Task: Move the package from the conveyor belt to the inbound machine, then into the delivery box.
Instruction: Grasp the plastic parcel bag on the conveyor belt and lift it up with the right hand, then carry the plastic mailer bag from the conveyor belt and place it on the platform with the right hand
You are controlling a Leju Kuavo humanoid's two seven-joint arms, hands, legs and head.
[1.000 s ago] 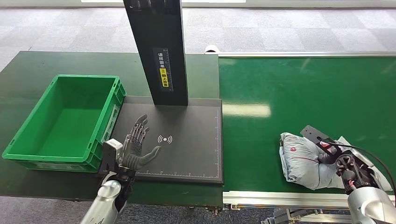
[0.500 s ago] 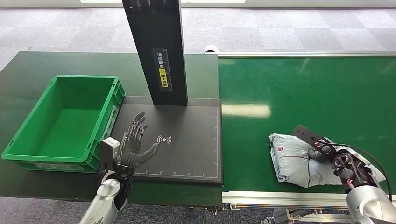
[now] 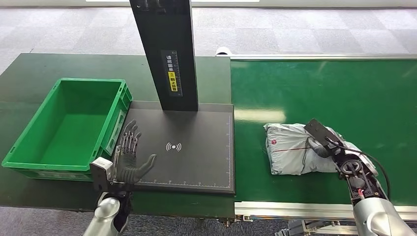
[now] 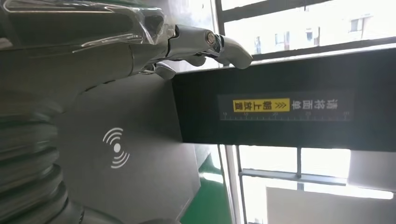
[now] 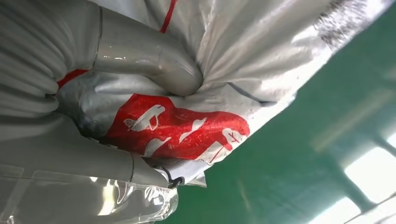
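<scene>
With the grey courier bag gripped by the right hand and being lifted off the conveyor belt, it is best carried left onto the scanner plate, beside which the left hand is held spread and empty.

The head view looks down from high up. Each wrist view sits very close. Head and left wrist views share the flat black scanner plate.

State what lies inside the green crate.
The green crate shows only its bare green floor; nothing lies in it. Its near wall hides a strip of that floor.
</scene>
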